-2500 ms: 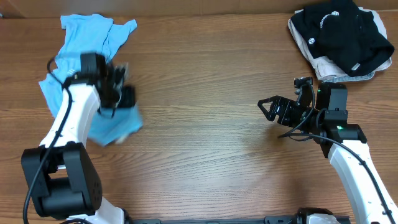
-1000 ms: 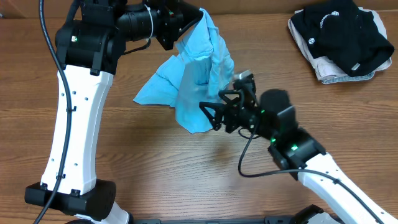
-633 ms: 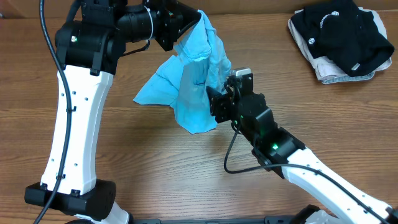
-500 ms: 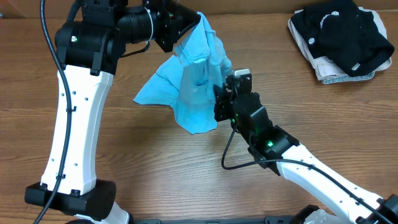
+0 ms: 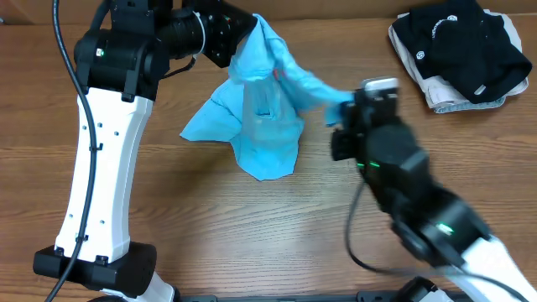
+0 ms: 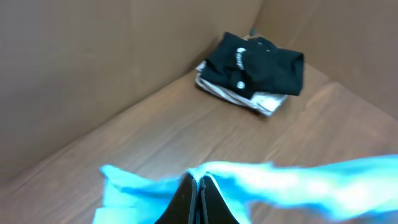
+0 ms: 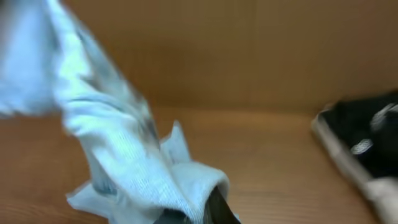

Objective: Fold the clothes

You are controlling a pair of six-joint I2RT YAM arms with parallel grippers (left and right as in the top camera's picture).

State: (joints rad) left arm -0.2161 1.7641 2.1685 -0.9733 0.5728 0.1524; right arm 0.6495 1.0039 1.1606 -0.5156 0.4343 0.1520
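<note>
Pinched tight in the left gripper (image 5: 237,35): a top edge of the sky-blue T-shirt (image 5: 264,126), held up above the wooden table (image 5: 252,243); hanging in loose folds below that gripper; clamped in the right gripper (image 5: 341,107), jaws closed narrow: a strip of the same fabric, stretched taut between the two grippers; well beyond the right gripper, a black garment (image 5: 461,38) piled on a white folded garment (image 5: 449,101).

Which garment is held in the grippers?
The light-blue T-shirt, pinched by the left gripper and right gripper; the black garment and white garment lie stacked, untouched, on the table.
</note>
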